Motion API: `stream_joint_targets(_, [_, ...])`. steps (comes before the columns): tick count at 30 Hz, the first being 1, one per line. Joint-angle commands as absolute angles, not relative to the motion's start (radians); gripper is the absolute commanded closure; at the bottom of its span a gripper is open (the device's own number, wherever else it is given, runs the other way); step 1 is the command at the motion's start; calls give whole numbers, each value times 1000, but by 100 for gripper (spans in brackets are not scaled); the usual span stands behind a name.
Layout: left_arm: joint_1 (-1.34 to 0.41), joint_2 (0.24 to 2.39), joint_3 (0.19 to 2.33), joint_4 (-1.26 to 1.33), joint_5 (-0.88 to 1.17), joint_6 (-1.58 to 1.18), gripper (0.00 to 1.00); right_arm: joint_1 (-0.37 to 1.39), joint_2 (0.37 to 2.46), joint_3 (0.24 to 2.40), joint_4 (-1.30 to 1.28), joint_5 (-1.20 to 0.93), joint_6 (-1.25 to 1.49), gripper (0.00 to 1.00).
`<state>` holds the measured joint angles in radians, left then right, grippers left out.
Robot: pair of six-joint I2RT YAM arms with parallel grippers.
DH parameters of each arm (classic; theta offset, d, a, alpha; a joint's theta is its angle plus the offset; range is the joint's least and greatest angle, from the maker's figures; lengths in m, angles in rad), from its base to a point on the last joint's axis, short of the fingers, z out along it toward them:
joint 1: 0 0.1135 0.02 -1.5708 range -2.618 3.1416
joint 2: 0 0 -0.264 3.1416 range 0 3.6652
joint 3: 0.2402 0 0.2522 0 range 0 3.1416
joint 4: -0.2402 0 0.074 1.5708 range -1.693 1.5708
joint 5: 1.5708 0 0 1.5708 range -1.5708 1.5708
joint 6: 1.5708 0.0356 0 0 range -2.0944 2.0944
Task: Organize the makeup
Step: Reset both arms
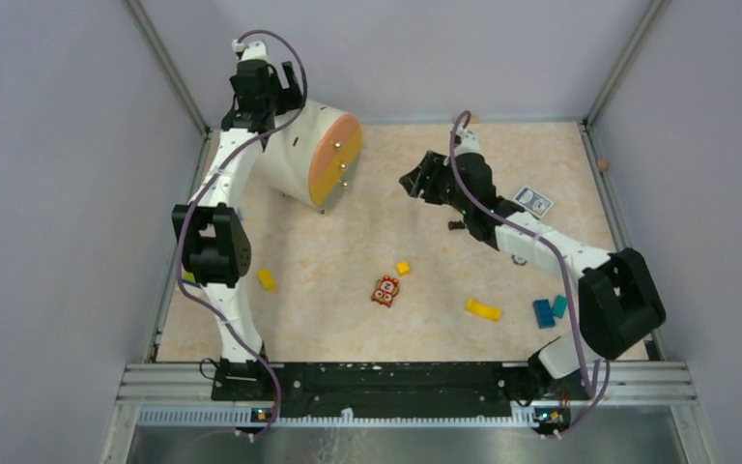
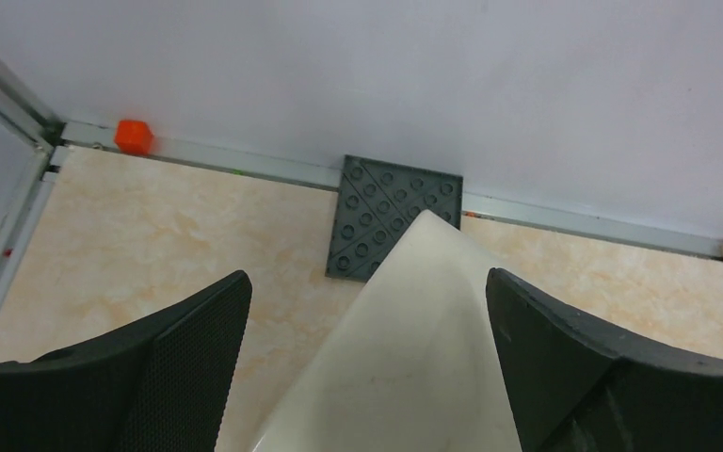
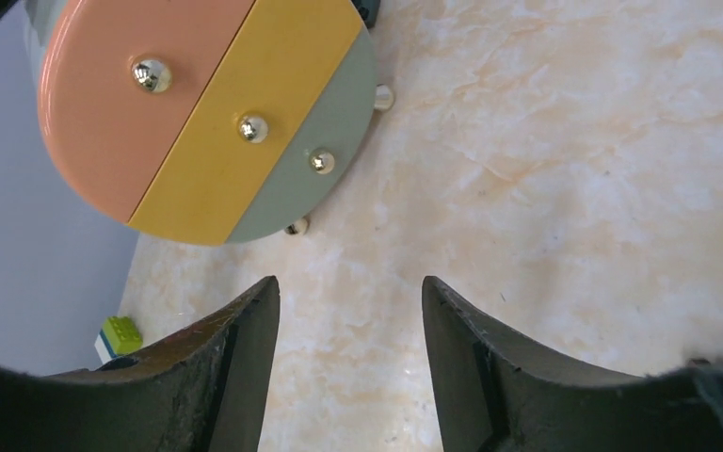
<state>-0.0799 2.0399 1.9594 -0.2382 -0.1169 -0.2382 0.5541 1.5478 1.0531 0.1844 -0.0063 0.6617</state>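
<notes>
imo right pincer (image 3: 348,292), half-open w/ nothing in it, should square up on the yellow drawer's knob (image 3: 252,127) while the wide-open left pincer (image 2: 367,282) steadies the round cabinet (image 1: 290,162).

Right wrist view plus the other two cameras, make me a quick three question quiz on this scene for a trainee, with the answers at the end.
1. True or false: the right gripper is clamped on an object.
2. Multiple choice: the middle drawer of the round drawer unit has a front that is A grey, B yellow, C blue.
3. Short answer: which gripper has the unit's white body between its open fingers?

Key
1. False: its fingers stand apart with nothing between them.
2. B.
3. The left gripper.
</notes>
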Motion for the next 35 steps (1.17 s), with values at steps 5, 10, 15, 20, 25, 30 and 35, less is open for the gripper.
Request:
stream_joint_targets(5, [-88,1796,1885,-167,-244,-259,1,558,1310,943,63,101,589,39])
stream_joint_targets(10, [-124,1645,1768,-230,-264,-295,1,558,1197,951,-117,153,550,31])
stream_joint_targets(15, [-227,1466,1529,-302,-243,-424,1,557,1148,1003,-350,225,514,7])
stream_joint_targets(20, [-401,1317,1304,-359,-244,-490,1,557,1140,1007,-464,247,495,6])
stream_joint_targets(25, [-438,1094,1101,-380,-123,-464,1,557,1051,925,-464,303,512,6])
stream_joint_targets(30, [-438,922,1022,-478,-109,-345,1,557,924,805,-434,374,544,5])
stream_joint_targets(35, [-438,858,1007,-550,-162,-266,1,557,836,709,-400,404,597,5])
